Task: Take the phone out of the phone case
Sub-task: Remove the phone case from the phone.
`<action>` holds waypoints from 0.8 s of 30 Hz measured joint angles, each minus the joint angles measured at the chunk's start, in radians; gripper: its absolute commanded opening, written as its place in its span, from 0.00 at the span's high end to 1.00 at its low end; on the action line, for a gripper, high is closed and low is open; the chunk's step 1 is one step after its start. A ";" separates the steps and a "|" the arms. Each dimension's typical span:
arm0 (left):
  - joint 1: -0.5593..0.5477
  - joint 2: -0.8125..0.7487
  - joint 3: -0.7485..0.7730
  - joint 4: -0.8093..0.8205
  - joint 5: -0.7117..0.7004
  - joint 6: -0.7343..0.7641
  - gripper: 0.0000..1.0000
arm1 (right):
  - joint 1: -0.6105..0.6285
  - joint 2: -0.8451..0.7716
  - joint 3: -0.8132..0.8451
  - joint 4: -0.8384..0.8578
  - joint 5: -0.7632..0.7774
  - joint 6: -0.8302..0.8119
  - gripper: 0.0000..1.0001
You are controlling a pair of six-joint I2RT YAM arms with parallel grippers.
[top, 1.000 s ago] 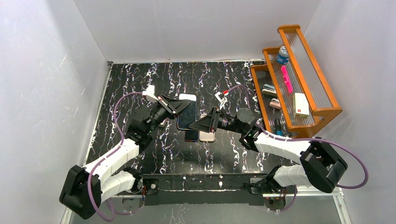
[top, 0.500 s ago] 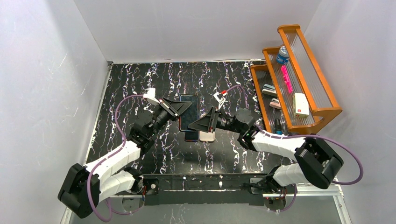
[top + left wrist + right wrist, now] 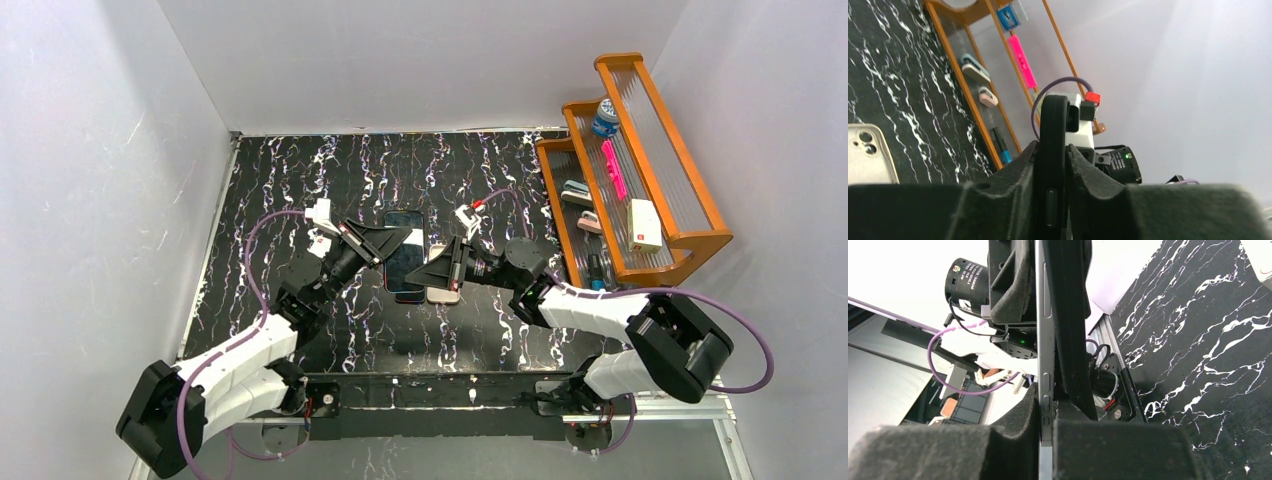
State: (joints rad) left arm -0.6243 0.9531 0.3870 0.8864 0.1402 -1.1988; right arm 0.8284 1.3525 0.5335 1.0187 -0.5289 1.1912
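From above, the phone (image 3: pixel 404 265) hangs between the two arms, its long axis running away from their bases. The left gripper (image 3: pixel 392 241) bites it from the left and the right gripper (image 3: pixel 428 270) from the right, the right one nearer the bases.

Through the left wrist, foam pads are clamped on the phone case (image 3: pixel 1053 120), matte black rubber with a rounded rim.

Through the right wrist, the pads are pinched together on the phone's thin grey metal edge with its buttons. The thicker case lies against its right side, above the marbled surface (image 3: pixel 1198 340).
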 measured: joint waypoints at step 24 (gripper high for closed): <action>-0.048 -0.238 -0.121 -0.114 0.045 0.177 0.18 | -0.055 -0.128 -0.044 -0.112 0.152 -0.016 0.99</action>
State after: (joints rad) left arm -0.6724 0.7147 0.2657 0.7723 0.1848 -1.0214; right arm 0.7731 1.2243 0.4892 0.9066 -0.3771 1.1748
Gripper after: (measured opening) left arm 0.836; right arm 0.112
